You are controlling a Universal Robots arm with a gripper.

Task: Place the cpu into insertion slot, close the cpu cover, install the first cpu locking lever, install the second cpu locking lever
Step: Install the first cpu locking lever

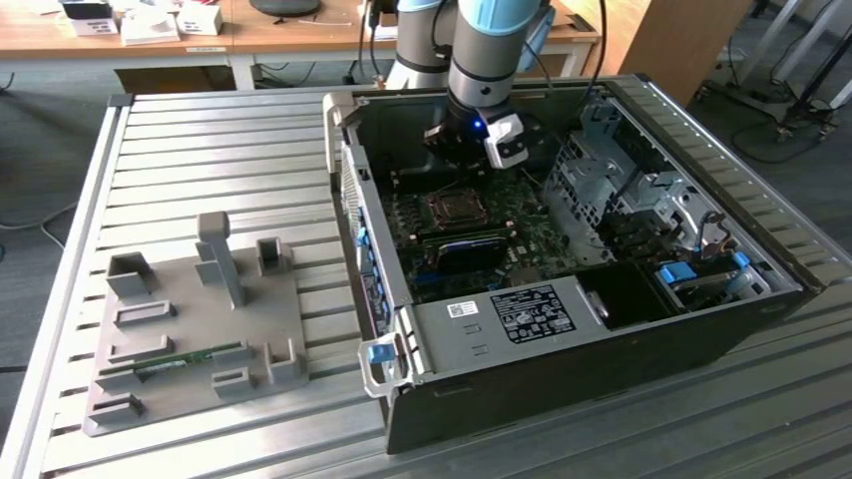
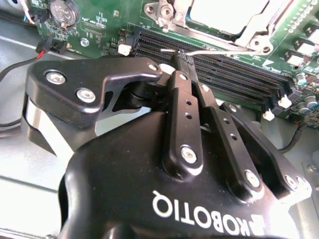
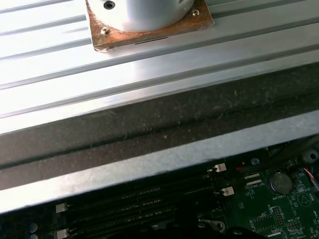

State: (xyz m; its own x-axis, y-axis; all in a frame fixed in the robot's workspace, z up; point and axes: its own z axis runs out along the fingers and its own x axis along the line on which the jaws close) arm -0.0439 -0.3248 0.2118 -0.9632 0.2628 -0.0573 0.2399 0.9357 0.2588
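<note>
Though slatted, alu table (image 1: pixel 200 140), desks (image 1: pixel 266 38) behind

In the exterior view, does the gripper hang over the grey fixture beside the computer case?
No, the gripper hangs inside the open computer case, above its green board, apart from the grey fixture.

The cpu (image 2: pixel 227 12) lies flat, framed by the cpu cover (image 2: pixel 249 33).

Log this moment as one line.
pincer: shut, tips by locking lever | cpu: seated in socket | cpu cover: appears down
</note>
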